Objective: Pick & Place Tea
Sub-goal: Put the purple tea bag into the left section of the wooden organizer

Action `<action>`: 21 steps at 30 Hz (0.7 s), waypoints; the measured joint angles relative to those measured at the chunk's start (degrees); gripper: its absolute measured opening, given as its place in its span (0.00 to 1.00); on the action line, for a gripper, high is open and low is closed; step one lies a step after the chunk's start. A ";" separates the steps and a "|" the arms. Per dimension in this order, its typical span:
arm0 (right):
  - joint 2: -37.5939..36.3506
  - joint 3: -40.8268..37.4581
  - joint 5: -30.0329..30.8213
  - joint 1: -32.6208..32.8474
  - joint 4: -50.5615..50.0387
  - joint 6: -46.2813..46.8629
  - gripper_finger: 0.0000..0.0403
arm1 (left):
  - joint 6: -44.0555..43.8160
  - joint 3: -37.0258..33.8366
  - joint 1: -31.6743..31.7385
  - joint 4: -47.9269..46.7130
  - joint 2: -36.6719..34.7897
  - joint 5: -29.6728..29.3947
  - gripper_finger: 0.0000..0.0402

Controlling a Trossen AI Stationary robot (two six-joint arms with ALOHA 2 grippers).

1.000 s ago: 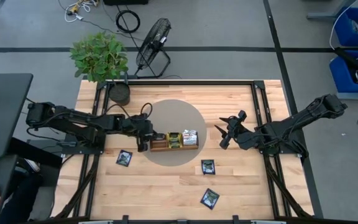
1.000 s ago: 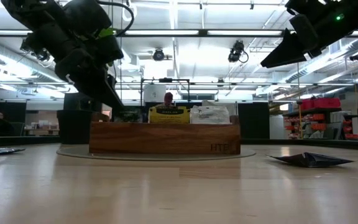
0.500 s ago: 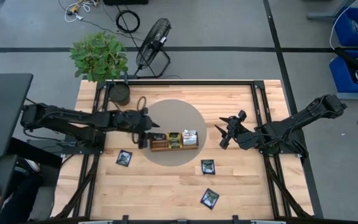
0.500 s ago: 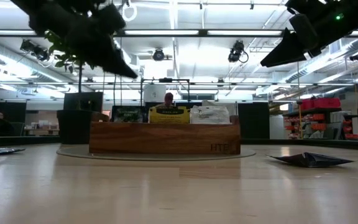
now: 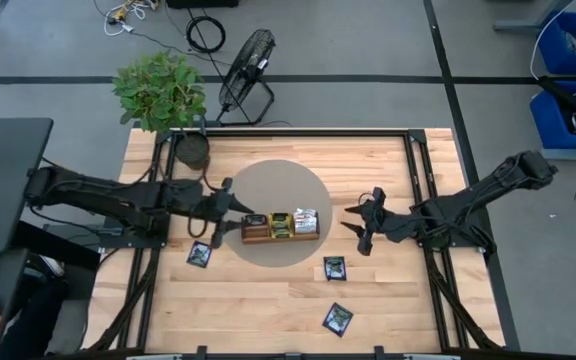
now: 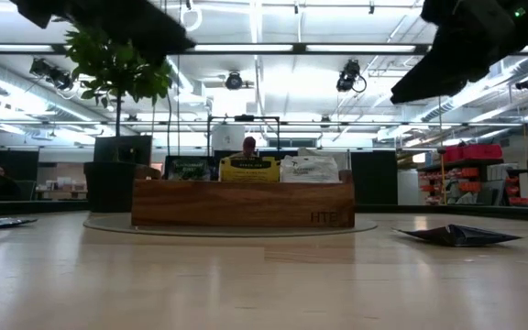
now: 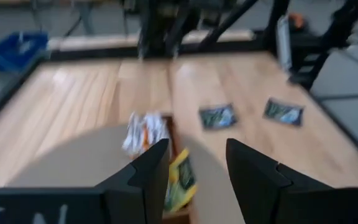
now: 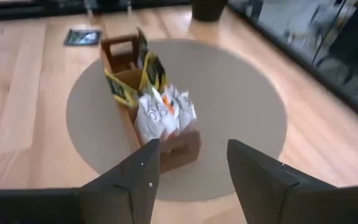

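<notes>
Wooden table [image 5: 268, 300] held a round grey mat [image 5: 313, 190] with the wooden tray [image 5: 255, 236] on it. Left gripper [image 5: 220, 218] hovered just beside the tray's left end, fingers spread, holding nothing. Right gripper [image 5: 359, 226] hung to the tray's right, apart from it, fingers parted and empty. Tray carried yellow sachets [image 8: 151, 71], white-and-orange sachets [image 8: 163, 112] and, probably, a black one [image 6: 187, 168] at the left end. Three black sachets lay loose on the table: [image 5: 200, 254], [image 5: 335, 268], [image 5: 337, 318].

overhead down, table-level across, wrists sharing wooden tray [image 5: 280, 227]
</notes>
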 joint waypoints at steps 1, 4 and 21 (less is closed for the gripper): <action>0.00 0.00 1.17 0.67 0.61 -0.82 0.49 | 0.57 0.00 -0.53 1.36 -0.52 0.03 0.41; -0.94 0.00 5.48 3.02 4.22 -4.53 0.49 | 1.30 0.02 -1.39 2.74 -2.77 0.00 0.41; -11.34 -12.62 12.19 15.49 38.31 -24.98 0.49 | -3.25 -16.91 -2.21 7.89 -26.24 -0.23 0.41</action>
